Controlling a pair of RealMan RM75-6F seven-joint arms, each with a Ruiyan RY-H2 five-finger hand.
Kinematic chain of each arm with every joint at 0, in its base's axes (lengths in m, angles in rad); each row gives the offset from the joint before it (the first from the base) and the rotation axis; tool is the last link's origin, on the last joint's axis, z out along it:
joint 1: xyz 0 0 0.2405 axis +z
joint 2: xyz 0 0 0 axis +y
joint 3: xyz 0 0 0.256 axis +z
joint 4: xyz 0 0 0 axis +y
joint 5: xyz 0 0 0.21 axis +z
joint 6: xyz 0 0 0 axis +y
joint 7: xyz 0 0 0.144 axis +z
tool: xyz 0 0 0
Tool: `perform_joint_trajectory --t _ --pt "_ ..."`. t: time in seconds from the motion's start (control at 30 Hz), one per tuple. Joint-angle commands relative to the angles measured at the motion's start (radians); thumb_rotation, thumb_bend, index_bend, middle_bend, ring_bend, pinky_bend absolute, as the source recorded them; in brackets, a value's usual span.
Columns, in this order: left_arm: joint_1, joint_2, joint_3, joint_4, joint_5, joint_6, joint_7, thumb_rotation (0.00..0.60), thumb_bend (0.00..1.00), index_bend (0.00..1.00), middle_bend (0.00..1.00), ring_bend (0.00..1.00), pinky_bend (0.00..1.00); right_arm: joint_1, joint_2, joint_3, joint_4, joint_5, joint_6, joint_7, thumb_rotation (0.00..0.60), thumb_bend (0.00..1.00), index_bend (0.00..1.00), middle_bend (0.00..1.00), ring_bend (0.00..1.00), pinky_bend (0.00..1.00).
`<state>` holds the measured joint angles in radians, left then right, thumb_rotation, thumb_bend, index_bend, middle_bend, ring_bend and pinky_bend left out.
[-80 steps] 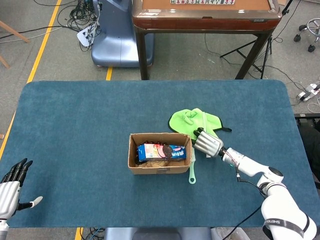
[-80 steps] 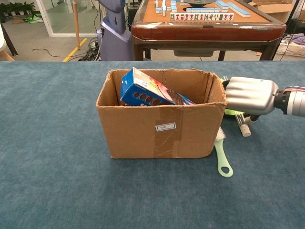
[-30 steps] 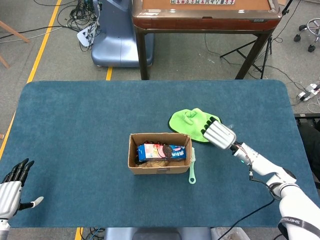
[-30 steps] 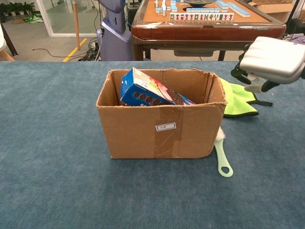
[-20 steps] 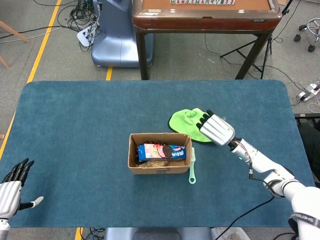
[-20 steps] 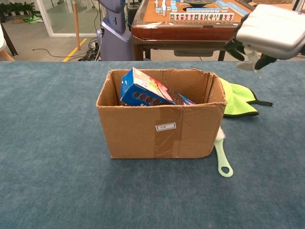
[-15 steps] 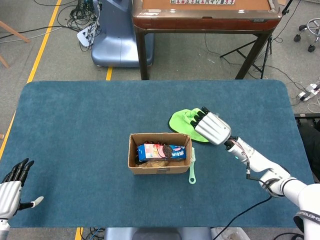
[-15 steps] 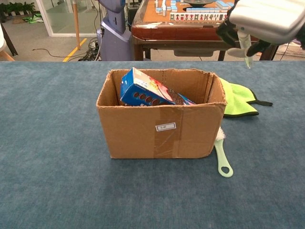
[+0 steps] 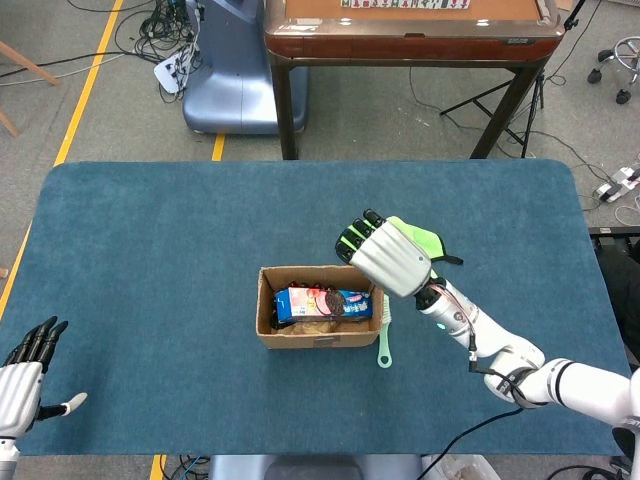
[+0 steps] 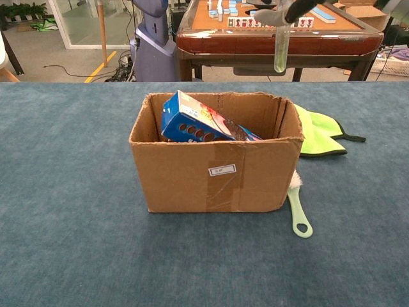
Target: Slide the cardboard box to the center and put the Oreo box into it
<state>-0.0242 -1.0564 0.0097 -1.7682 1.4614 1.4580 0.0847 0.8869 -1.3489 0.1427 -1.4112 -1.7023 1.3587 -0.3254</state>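
The cardboard box (image 9: pixel 316 339) stands near the middle of the blue table, its taped front wall (image 10: pixel 192 179) facing the chest view. The blue Oreo box (image 9: pixel 322 303) lies tilted inside it, one end sticking up at the left (image 10: pixel 192 121). My right hand (image 9: pixel 389 256) hovers in the air over the box's far right corner, back toward the head camera, fingers closed around a clear tube. In the chest view its fingers and the tube show at the top edge. My left hand (image 9: pixel 22 376) rests at the table's near left corner, fingers apart and empty.
A lime-green cloth (image 10: pixel 321 135) lies behind the box to the right, partly hidden by my hand in the head view. A pale green brush (image 9: pixel 384 340) lies against the box's right side. A brown mahjong table (image 9: pixel 410 30) stands beyond the far edge.
My right hand has risen from table level beside the box's right wall and swung left, now above the box's far right corner. The box, the Oreo box and my left hand have not moved.
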Motion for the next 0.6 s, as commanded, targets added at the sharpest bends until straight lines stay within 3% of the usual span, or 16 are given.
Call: perform_joint_trajectory --t 0.03,0.6 --pt "0.0 0.0 0.0 -0.001 -0.001 -0.001 0.0 0.6 0.02 0.01 0.02 0.02 0.16 0.014 0.01 0.024 -0.048 0.001 -0.023 -0.036 0.6 0.3 0.7 0.74 0.62 0.58" --pt "0.004 0.007 0.0 -0.001 0.007 0.01 -0.011 0.6 0.02 0.01 0.02 0.02 0.16 0.01 0.004 0.028 -0.234 -0.004 -0.106 -0.083 0.6 0.3 0.7 0.74 0.62 0.58"
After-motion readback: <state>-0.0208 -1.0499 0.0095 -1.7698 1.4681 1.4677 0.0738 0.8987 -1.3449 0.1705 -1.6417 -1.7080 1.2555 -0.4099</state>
